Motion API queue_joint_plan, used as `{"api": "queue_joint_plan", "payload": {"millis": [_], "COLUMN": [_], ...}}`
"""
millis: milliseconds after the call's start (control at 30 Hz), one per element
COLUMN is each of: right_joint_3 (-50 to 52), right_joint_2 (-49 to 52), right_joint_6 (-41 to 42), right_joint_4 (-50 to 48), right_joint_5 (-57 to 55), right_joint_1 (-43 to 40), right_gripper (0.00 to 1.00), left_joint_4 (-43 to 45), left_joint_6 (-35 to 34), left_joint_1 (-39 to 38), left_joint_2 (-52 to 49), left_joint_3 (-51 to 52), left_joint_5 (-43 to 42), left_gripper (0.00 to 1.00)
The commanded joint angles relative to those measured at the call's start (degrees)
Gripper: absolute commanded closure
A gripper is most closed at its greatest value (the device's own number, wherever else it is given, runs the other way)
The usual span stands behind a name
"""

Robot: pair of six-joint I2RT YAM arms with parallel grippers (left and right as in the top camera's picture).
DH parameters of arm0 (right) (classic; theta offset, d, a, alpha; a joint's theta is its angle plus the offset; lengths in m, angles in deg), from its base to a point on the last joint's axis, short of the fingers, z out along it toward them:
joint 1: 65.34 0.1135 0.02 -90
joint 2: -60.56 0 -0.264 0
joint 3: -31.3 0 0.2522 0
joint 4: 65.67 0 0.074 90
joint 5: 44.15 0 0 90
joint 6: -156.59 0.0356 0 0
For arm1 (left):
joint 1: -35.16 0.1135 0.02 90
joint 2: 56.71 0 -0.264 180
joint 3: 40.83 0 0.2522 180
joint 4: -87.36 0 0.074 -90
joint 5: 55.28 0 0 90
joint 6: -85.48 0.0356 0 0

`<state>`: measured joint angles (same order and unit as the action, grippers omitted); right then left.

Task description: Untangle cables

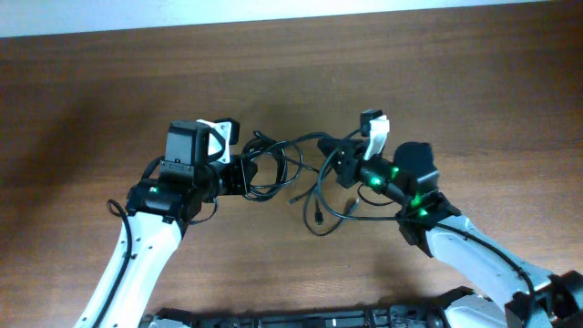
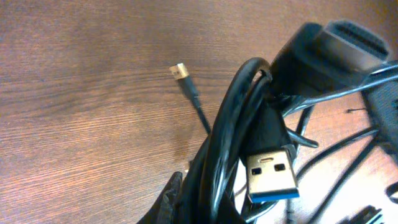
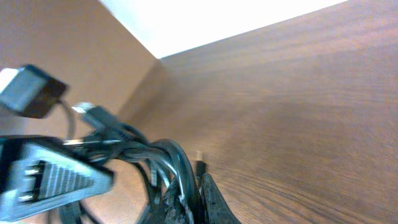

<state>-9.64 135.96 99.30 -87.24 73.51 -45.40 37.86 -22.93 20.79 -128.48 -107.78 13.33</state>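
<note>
The cables (image 1: 284,166) are a tangle of thin black cords stretched above mid-table between my two grippers. My left gripper (image 1: 244,175) is shut on the tangle's left side. In the left wrist view its jaws (image 2: 208,208) clamp a bundle of cables (image 2: 225,140), with a blue USB plug (image 2: 271,177), a large black plug (image 2: 345,40) and a small gold-tipped plug (image 2: 179,71) beside it. My right gripper (image 1: 340,165) is shut on the tangle's right side. In the right wrist view its jaws (image 3: 198,199) pinch looped cables (image 3: 171,158) next to a wide plug (image 3: 53,180).
The brown wooden table (image 1: 109,91) runs to a pale edge at the back. A loose cable end (image 1: 318,217) hangs down onto the table below the tangle. A white tag (image 1: 378,128) sits on the right gripper and another (image 1: 219,137) on the left.
</note>
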Motion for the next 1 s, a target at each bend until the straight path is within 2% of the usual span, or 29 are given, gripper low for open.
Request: {"api": "queue_joint_plan", "payload": {"millis": [0,100,133,167,200,233,267,333,400,433,467,533,567,600,667,700,733,767,800,867,900,967], "right_joint_3": [-0.15,-0.15,-0.15,-0.15,-0.15,-0.15,-0.15,-0.15,-0.15,-0.15,-0.15,-0.15,-0.15,-0.15,-0.15,-0.15,-0.15,-0.15,-0.15,-0.15,-0.15,-0.15], "right_joint_2": [-3.89,-3.85,-3.85,-3.82,-3.82,-3.82,-3.8,-3.52,-1.95,-0.63,0.09,1.9,2.58,2.84,2.84,2.84,2.84,2.84,2.84,2.84,2.84,2.84], "right_joint_6": [0.55,0.5,0.5,0.5,0.48,0.02,-3.98,-7.02,-7.02,-6.97,-6.97,-6.99,-6.97,-6.73,-4.94,-4.59,-4.59,-4.59,-2.27,6.64,10.03,20.15], "right_joint_4": [0.37,9.18,10.36,10.58,10.56,10.56,10.54,10.49,9.25,7.28,6.25,2.73,0.83,-1.64,-4.26,-4.66,-4.66,-4.66,-4.63,-4.81,-4.79,-4.81], "right_joint_5": [16.57,19.82,21.55,24.11,27.12,28.68,30.42,26.45,22.67,22.73,22.69,21.27,18.51,18.16,18.14,18.16,18.16,18.12,17.0,8.46,5.01,-2.19], "right_joint_1": [-12.31,-13.49,-13.49,-13.46,-13.16,-12.68,-11.45,-9.49,-7.85,-6.36,-5.01,-1.49,-0.15,0.61,1.77,1.9,1.9,1.9,1.84,1.79,1.79,1.79], "right_gripper": [0.96,0.96,0.92,0.78,0.57,0.42,0.32,0.28,0.26,0.27,0.27,0.27,0.31,0.39,0.47,0.68,0.81,0.96,0.96,0.96,0.96,0.96], "left_joint_4": [1.29,1.86,1.84,1.84,1.84,1.84,1.79,1.84,1.6,1.55,1.6,1.07,1.11,0.94,0.7,0.7,0.74,0.74,0.74,1.09,1.44,3.5], "left_joint_6": [1.36,1.38,1.4,1.38,1.4,1.44,4.48,6.16,24.0,31.74,33.16,33.14,33.18,33.31,33.31,33.29,33.29,33.29,30.84,16.61,11.89,3.13], "left_joint_1": [1.77,1.77,1.77,1.77,1.77,1.77,1.77,1.7,1.62,1.6,1.6,1.6,1.6,1.6,1.6,1.6,1.62,1.62,1.68,1.84,1.84,1.81], "left_joint_2": [1.07,1.07,1.07,1.07,1.07,1.07,1.07,1.07,1.07,1.07,1.07,1.07,1.07,1.07,1.07,1.07,1.07,1.07,1.07,1.09,1.09,1.07], "left_joint_3": [-0.2,-0.2,-0.2,-0.2,-0.2,-0.2,-0.2,-0.2,-0.2,-0.2,-0.2,-0.2,-0.2,-0.2,-0.2,-0.2,-0.2,-0.2,-0.2,-0.2,-0.2,-0.2], "left_joint_5": [7.72,7.74,7.74,7.72,7.72,7.72,7.72,6.05,-14.88,-24.35,-25.99,-28.33,-32.3,-35.47,-36.89,-36.89,-36.7,-35.43,-28.44,-9.86,-5.33,-2.56], "left_gripper": [1.0,1.0,1.0,1.0,1.0,1.0,1.0,1.0,1.0,1.0,1.0,1.0,1.0,1.0,1.0,0.96,0.91,0.87,0.86,0.79,0.65,0.46]}}
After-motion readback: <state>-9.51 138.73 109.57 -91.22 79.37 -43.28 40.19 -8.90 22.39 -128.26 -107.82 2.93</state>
